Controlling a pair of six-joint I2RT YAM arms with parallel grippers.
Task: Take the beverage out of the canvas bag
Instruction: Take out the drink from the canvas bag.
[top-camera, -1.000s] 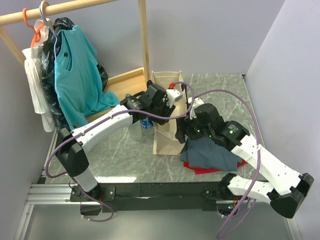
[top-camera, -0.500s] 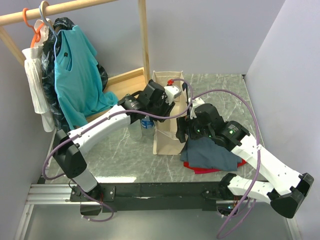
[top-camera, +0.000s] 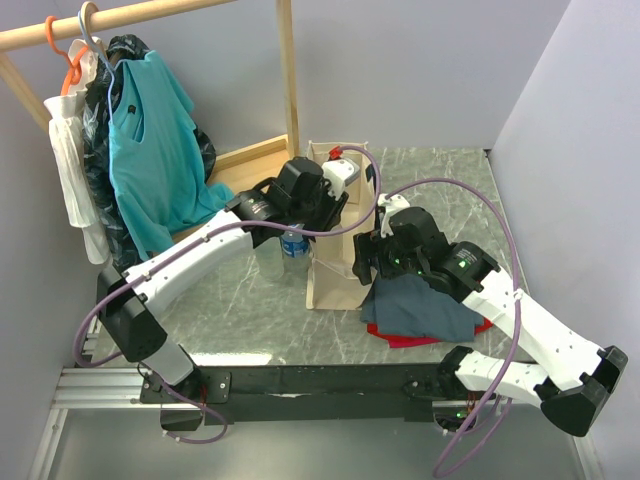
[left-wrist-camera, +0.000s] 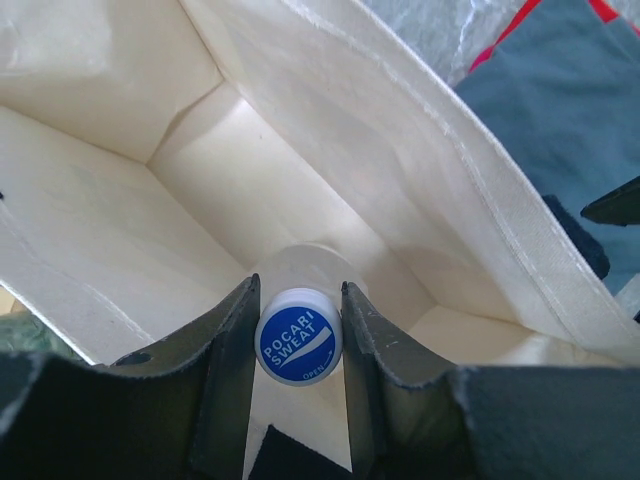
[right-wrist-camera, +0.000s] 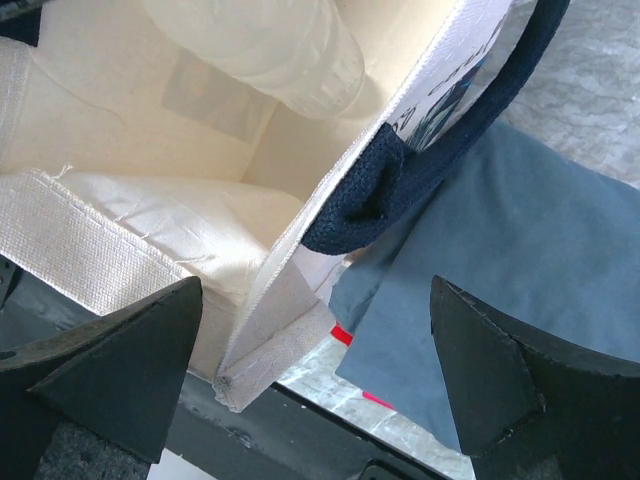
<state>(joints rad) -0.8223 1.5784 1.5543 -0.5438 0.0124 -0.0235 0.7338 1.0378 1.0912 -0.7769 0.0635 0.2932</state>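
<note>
The beverage was found inside the bag, directly below the left gripper. Its blue cap was pinched between the two fingers, which were pressed in on it from either side. The long axis of the beverage was seen to run away from the gripper and down toward the floor of the bag, cap uppermost. The way out was therefore judged to lie back along that same axis, up through the open mouth. The pale walls were close on every side (the nearest being the left-hand one), so a sideways pull was judged likely to drag the bag along. The left arm was plainly the nearer, being already on the cap. The right gripper was spread wide and held nothing. It was set astride the right wall of the bag, just beside the navy handle, with the cloth below it on the worktop. From there the bag could be steadied if that gripper were closed on the wall.
</note>
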